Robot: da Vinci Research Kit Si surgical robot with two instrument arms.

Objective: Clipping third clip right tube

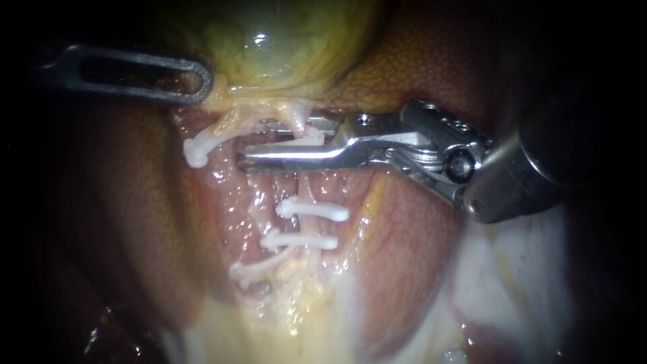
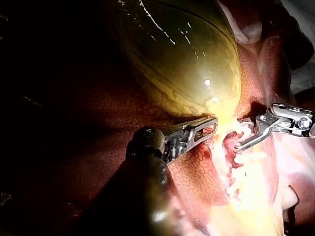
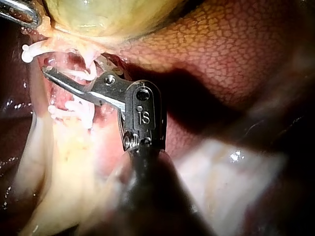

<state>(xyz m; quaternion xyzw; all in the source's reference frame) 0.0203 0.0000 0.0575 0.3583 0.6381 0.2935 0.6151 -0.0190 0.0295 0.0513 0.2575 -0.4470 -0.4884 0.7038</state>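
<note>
The right tube runs down from the yellow-green gallbladder. It carries two white clips below my right instrument. That instrument comes in from the right, and its jaws straddle the tube just under the gallbladder's neck. They are open, holding a white clip that is still open around the tube. The right wrist view shows the same jaws across the tube. My left instrument has slotted jaws shut on the gallbladder's neck, also seen in the left wrist view.
Two further white clips sit to the left, one high beside the left instrument and one low. Reddish-brown liver surrounds the field. Pale whitish tissue lies under the right instrument's shaft.
</note>
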